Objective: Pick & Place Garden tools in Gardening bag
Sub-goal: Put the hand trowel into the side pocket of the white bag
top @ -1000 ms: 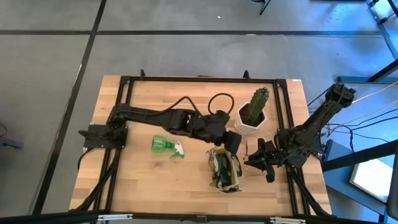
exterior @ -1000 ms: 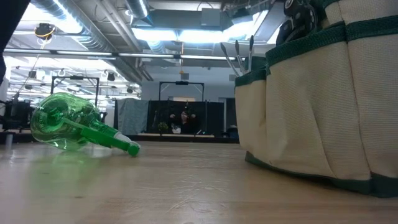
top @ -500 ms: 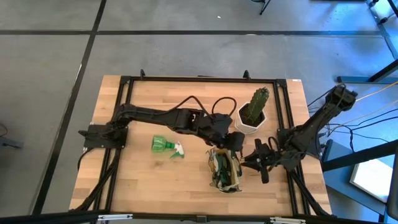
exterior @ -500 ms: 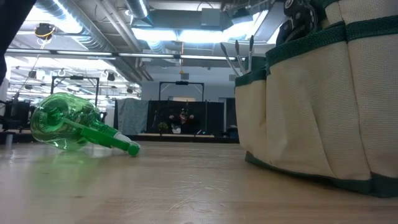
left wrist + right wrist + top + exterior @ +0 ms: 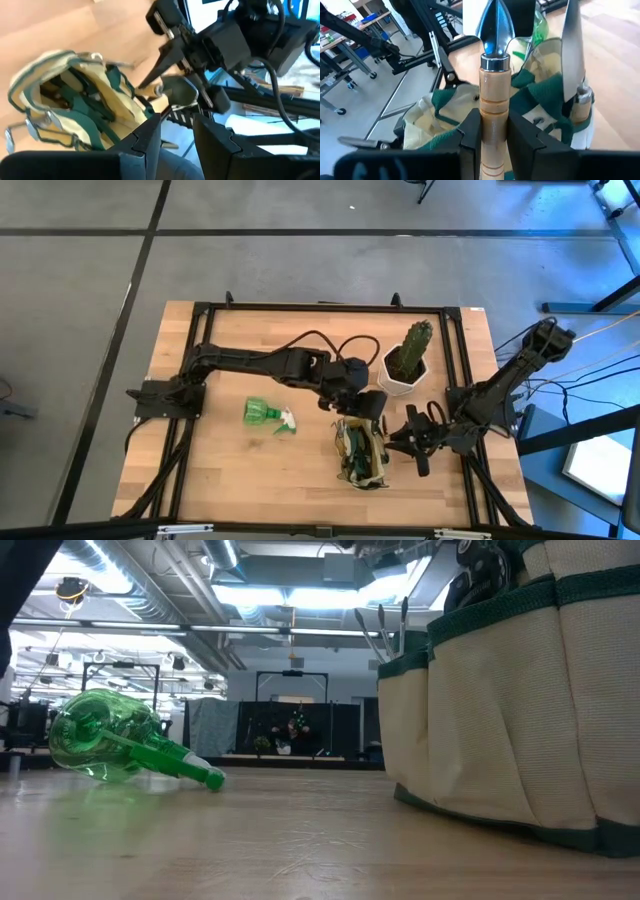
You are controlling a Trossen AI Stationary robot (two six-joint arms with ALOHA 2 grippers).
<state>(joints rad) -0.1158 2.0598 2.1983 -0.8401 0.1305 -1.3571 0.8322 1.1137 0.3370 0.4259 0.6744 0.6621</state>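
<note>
The right gripper [image 5: 494, 135] has its fingers clamped on the wooden handle of a silver trowel [image 5: 495, 75], blade pointing ahead over the open gardening bag [image 5: 362, 453]. The left gripper [image 5: 176, 131] hovers just above the bag's far rim, its fingers slightly parted and empty. The green spray bottle [image 5: 268, 415] lies on the worktop [image 5: 240, 470], well apart from both grippers.

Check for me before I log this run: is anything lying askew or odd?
The green spray bottle lies tipped on its side on the table, left of the gardening bag. The right pincer clamps a trowel by its wooden handle.
</note>
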